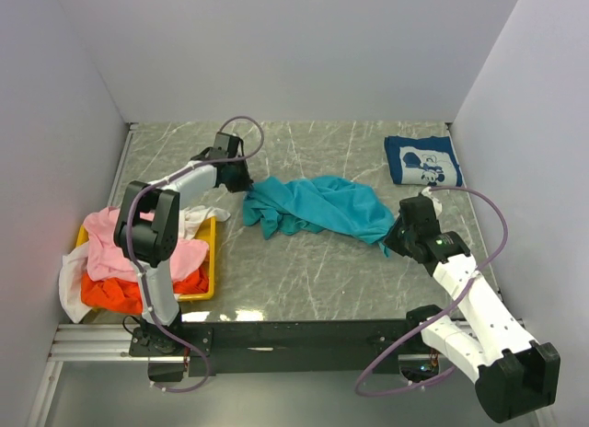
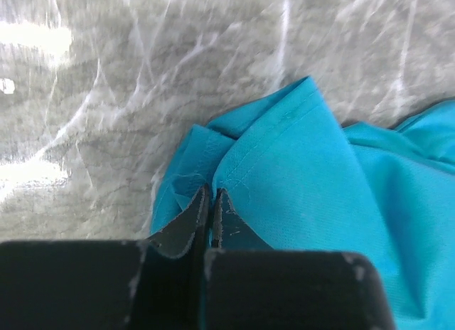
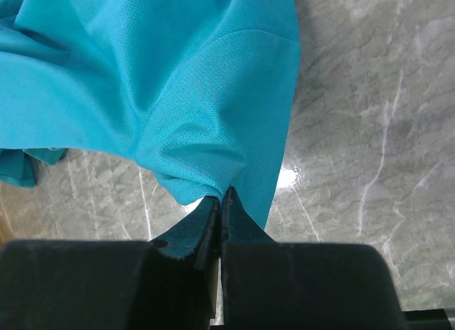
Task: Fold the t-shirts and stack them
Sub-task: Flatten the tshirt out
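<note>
At far right, navy t-shirt (image 1: 421,160) lies folded; left hand (image 2: 212,195) and right hand (image 3: 222,197) pinch the unfolded teal t-shirt (image 1: 317,204); other t-shirts (image 1: 120,248) wait.

Five tees, one folded
The teal tee (image 1: 317,206) lies rumpled, drawn out sideways mid-counter (image 1: 304,280). The navy tee (image 1: 421,160), white-printed, lies folded flat at far right. The pink tee (image 1: 115,248), orange tee (image 1: 110,291) and white tee (image 1: 69,284) are heaped at left.

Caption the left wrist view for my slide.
Left gripper shut on the teal t-shirt's hemmed edge, marble table beyond.
</note>
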Tool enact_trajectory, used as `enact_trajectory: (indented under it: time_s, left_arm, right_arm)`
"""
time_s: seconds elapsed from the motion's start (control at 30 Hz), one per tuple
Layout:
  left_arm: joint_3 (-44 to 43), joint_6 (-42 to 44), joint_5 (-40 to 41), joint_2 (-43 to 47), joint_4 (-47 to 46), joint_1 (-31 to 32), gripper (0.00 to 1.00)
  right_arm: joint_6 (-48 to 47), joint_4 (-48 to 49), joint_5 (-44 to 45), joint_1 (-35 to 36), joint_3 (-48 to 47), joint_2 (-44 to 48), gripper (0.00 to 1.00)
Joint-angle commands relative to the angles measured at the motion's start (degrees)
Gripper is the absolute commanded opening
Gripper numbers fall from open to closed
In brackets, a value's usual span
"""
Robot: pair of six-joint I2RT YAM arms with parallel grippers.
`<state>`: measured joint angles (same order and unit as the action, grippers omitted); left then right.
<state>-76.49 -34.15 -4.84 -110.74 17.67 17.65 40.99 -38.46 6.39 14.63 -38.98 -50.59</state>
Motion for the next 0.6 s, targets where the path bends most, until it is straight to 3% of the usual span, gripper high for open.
enact_trajectory:
  time_s: [0.0,0.17,0.37,0.57]
  left_arm:
    - [-6.02,-0.48,0.27,0.96,-0.10,-0.51,0.00]
    - [-16.57,-2.76,-1.74,-0.26,1.14,-2.53,0.00]
    - [-35.63,-6.71,-4.74,-2.20,2.20,-5.69,0.00]
    - [-43.29,-11.45,-8.59,0.26,-7.71,-9.12,0.00]
  right_arm:
    - [-1.44,0.75,2.65,-0.22,-3.02,0.23,0.00]
    - [-7.31,0.66,7.57,-0.39,-13.38,-4.76,0.00]
    - [-12.94,2.50,13.03,-1.27,-28.94,-11.54,0.00]
    - [-18.04,8.91,14.35,-2.76,-42.56,-17.42,0.00]
